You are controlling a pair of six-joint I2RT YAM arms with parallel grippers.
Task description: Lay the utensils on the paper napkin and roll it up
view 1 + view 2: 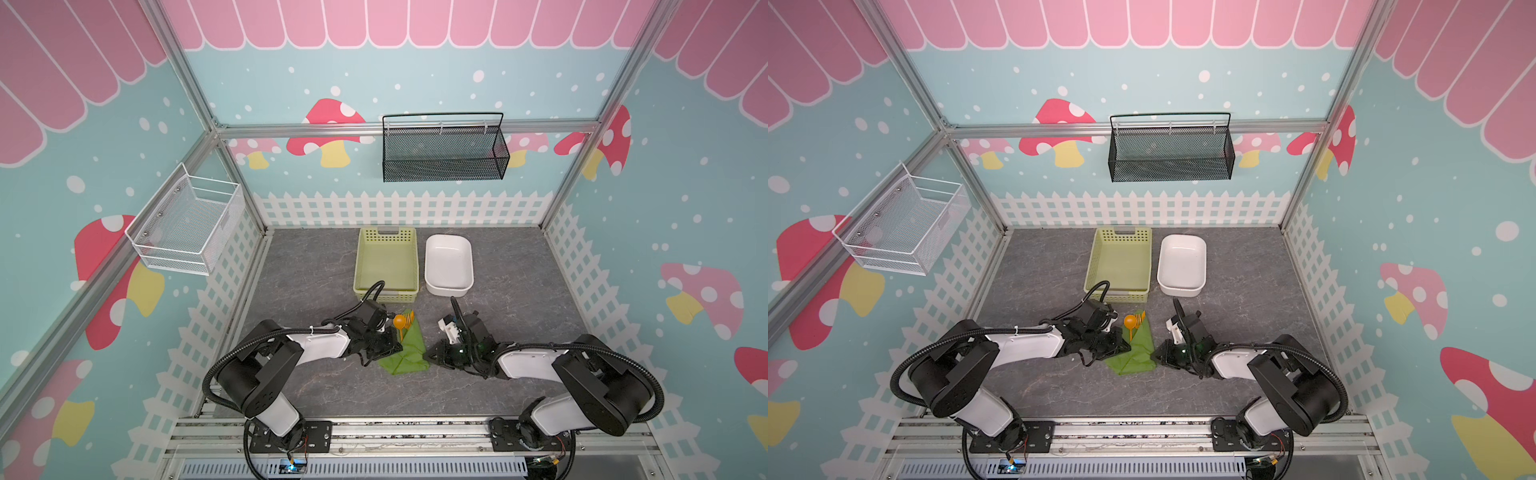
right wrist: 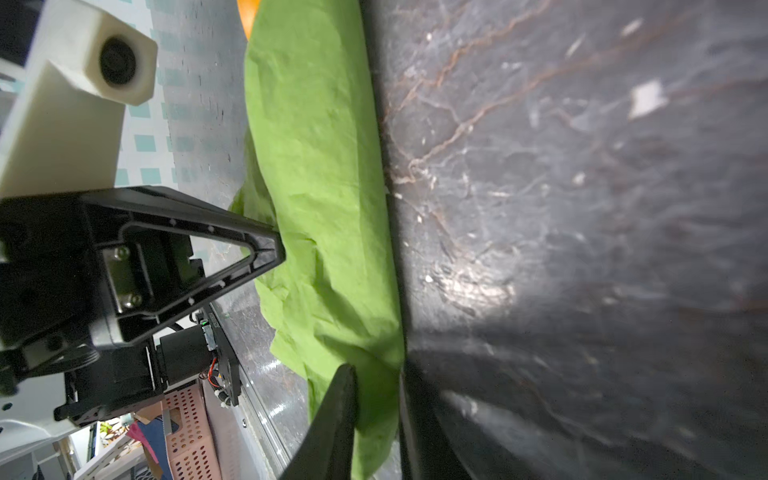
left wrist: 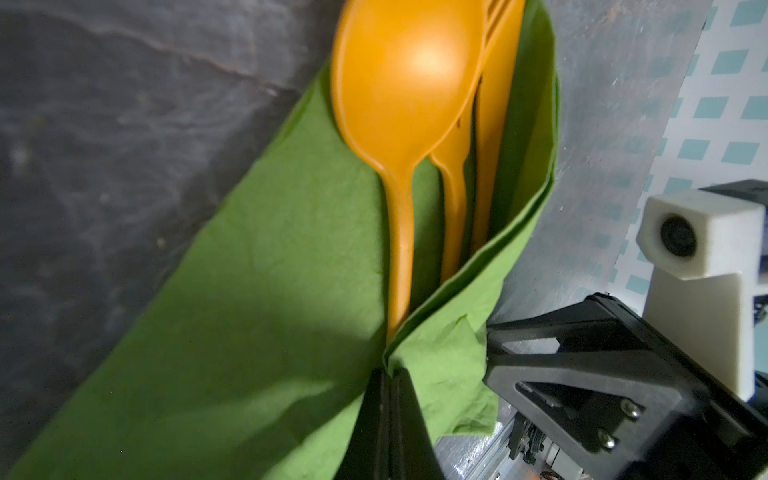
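While my left gripper pinches a fold of the paper napkin, just in front of the yellow-green basket, and my right gripper straddles its edge, whether clamped I cannot tell, uneven pulling may tear it or spill the spoon, fork and knife.

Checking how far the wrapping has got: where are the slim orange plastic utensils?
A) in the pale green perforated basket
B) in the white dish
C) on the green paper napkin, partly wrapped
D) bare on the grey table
C: the left wrist view shows the orange plastic utensils lying on the green paper napkin, one flap folded over their handles.
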